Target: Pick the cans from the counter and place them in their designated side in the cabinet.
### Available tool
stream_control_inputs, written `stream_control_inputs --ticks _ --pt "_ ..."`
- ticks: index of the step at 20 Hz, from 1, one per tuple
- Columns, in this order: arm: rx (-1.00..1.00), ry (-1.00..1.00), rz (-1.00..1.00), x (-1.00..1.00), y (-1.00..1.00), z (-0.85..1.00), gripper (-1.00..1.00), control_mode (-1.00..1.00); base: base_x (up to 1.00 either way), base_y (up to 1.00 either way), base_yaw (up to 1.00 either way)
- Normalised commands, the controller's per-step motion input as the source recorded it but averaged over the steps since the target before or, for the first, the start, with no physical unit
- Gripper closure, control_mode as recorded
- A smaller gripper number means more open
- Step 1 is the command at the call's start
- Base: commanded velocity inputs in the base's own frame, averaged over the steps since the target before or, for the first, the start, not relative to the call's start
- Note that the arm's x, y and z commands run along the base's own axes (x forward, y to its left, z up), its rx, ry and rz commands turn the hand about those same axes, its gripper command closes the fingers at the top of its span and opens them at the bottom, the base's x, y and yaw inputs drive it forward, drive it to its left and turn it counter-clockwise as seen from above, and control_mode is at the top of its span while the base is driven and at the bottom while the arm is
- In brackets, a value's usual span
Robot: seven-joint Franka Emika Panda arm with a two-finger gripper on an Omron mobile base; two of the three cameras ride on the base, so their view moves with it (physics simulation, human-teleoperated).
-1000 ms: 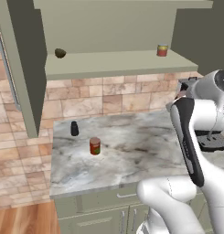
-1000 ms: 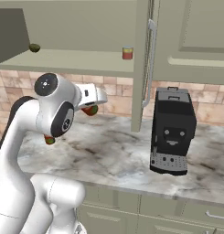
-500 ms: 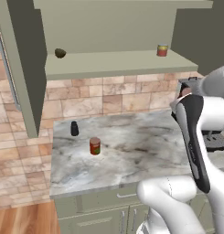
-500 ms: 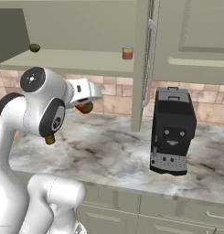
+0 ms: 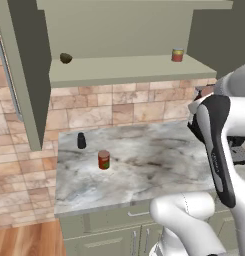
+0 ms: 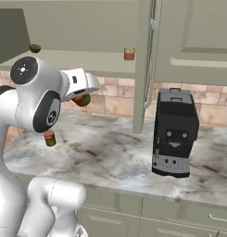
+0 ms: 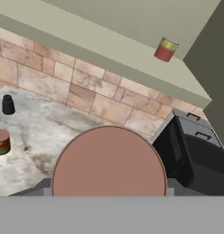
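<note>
No text, brand, number or sign can be read in any of the views. The can (image 5: 104,160) on the counter (image 5: 144,165) is red-orange with a green patch low on its side, at about nine o'clock in the hand view, but no letters resolve on it. The shorter red can (image 7: 166,49) with a yellowish top on the cabinet shelf (image 5: 129,70), at about one o'clock in the hand view, and the black coffee machine (image 6: 175,132) show no legible marks either.
</note>
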Motion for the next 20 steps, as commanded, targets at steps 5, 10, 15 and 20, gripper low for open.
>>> stream_control_inputs --ticks 5,10,15,20 --pt "-0.01 -0.03 0.03 0.11 0.01 0.21 1.0 -1.0 0.0 0.0 0.0" --pt "0.0 -0.05 0.02 0.19 0.07 0.2 1.0 -1.0 0.0 0.0 0.0" --pt "0.0 -0.04 0.02 0.2 0.06 0.2 1.0 -1.0 0.0 0.0 0.0" --pt "0.0 -0.06 0.02 0.2 0.04 0.21 1.0 -1.0 0.0 0.0 0.0"
